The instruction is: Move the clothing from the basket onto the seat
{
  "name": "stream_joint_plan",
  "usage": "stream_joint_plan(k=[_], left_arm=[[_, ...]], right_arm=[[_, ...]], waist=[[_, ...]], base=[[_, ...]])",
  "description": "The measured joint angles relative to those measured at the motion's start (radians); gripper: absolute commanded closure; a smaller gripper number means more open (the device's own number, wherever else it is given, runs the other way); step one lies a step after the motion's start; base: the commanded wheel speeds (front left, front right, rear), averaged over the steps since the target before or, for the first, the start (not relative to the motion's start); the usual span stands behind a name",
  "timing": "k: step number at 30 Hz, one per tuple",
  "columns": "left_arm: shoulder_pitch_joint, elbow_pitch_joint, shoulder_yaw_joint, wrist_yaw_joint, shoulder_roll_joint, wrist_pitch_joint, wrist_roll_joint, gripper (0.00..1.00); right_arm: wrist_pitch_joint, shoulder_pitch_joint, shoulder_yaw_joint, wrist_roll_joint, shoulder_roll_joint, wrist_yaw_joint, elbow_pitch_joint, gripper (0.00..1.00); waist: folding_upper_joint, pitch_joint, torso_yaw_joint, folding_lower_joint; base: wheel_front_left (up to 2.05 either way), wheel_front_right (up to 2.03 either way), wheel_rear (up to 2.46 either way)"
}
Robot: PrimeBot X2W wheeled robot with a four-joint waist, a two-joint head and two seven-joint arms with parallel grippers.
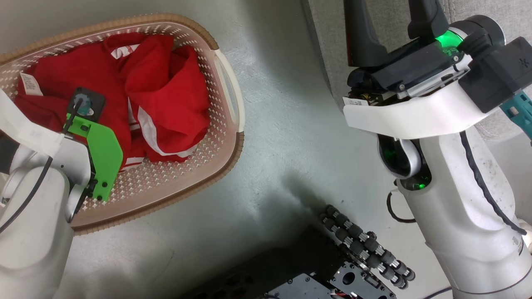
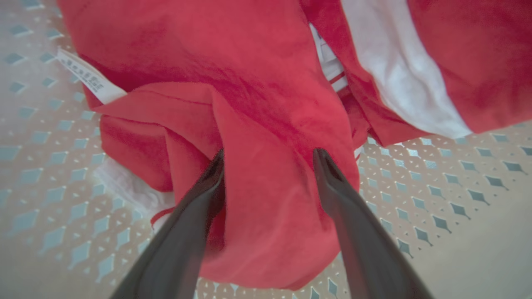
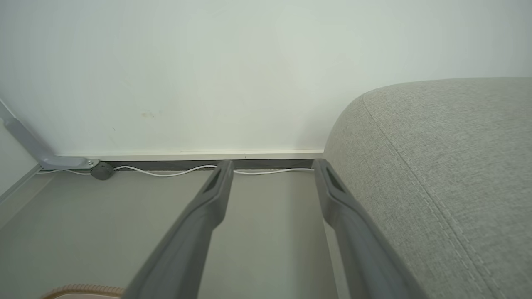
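Head view: basket (image 1: 174,182) at upper left, standing on the floor (image 1: 282,137); clothing (image 1: 162,91) heaped inside it, red with white stripes, a white care label (image 1: 29,83) at the heap's left edge; the left arm, with its green bracket (image 1: 104,162), reaches over the basket from the lower left; the right arm fills the right side, its two dark fingers running off the top edge next to the grey seat (image 1: 326,54); the robot's dark base (image 1: 365,249) at bottom centre.

Left wrist view: left gripper (image 2: 268,155) down in the basket, fingers spread wide on either side of a raised red fold at frame centre; the fold lies between them unpinched; whether the tips touch the cloth cannot be told; a broad white stripe (image 2: 399,70) at upper right.

Right wrist view: right gripper (image 3: 273,162) spread wide and holding nothing, above the floor; the seat's rounded edge on the right, just beside the right-hand finger; wall (image 3: 208,74) across the top, a white cable (image 3: 166,172) along its foot; basket rim at the lower left corner.
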Motion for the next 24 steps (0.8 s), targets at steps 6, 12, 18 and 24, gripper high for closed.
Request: stream_joint_plan(k=[6, 12, 18, 24], left_arm=[[0.010, -0.008, -0.006, 0.000, -0.003, 0.007, -0.013, 1.00], [0.010, -0.024, -0.031, 0.000, -0.031, -0.025, -0.034, 1.00], [0.007, -0.031, -0.027, -0.001, -0.072, -0.098, -0.081, 1.00], [-0.007, -0.103, 0.054, 0.012, -0.161, -0.296, -0.147, 1.00]], right_arm=[[0.000, 0.000, 0.001, 0.007, 0.000, 0.000, 0.003, 0.00], [0.000, 0.000, -0.004, 0.007, 0.000, 0.000, 0.025, 0.00], [0.000, 0.000, -0.026, -0.004, 0.001, 0.000, 0.061, 0.00], [0.000, 0.014, -0.114, -0.089, -0.001, 0.000, 0.093, 0.00]], waist=[[0.0000, 0.005, -0.006, 0.0000], [0.0000, -0.011, -0.002, 0.0000], [0.0000, -0.049, 0.009, 0.0000], [0.0000, -0.120, 0.047, 0.0000]], base=[[0.00, 0.00, 0.00], [0.00, 0.00, 0.00], [0.00, 0.00, 0.00], [0.00, 0.00, 0.00]])
